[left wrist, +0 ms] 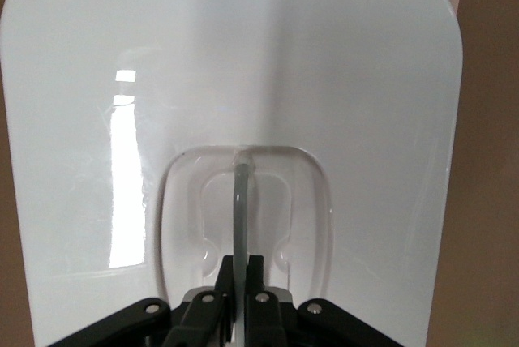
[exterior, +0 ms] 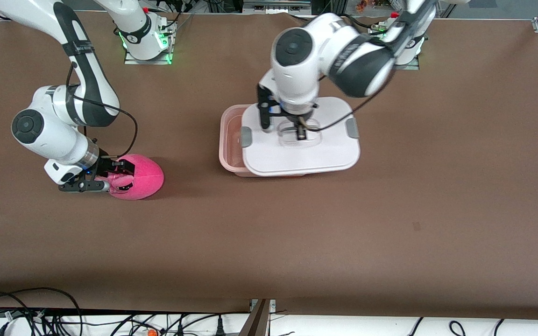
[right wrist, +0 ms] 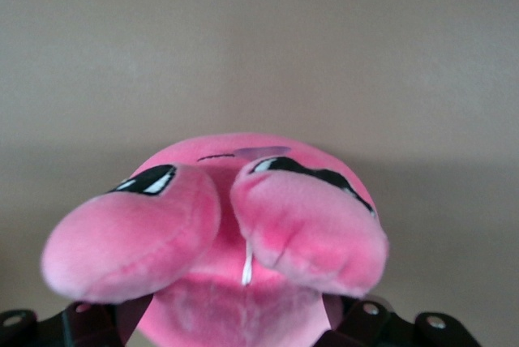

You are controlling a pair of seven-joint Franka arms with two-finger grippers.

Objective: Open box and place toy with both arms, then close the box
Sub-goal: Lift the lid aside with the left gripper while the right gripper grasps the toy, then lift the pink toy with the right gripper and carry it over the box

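**A:** so where's the box sitting right now?

**B:** Middle of the brown table, toward the arms' bases. The pale pink tub is showing on the side facing the right arm's end, because the white lid is held up in the air off it, shifted toward the left arm's end. One grey clip is over the open tub, the other clip is past the tub's edge.

**A:** and the left gripper?

**B:** The left gripper is holding the lid up by its middle, fingers pinched together on the clear handle in its recess. The left wrist view is showing that thin handle running straight between them.

**A:** toy?

**B:** The toy is lying on the table well apart from the box, toward the right arm's end and a bit nearer the front camera. The right gripper is down at it, fingers spread wide either side of the plush. Whether they're actually squeezing it yet, I can't tell; the right wrist view is mostly pink ears and a sleepy face.
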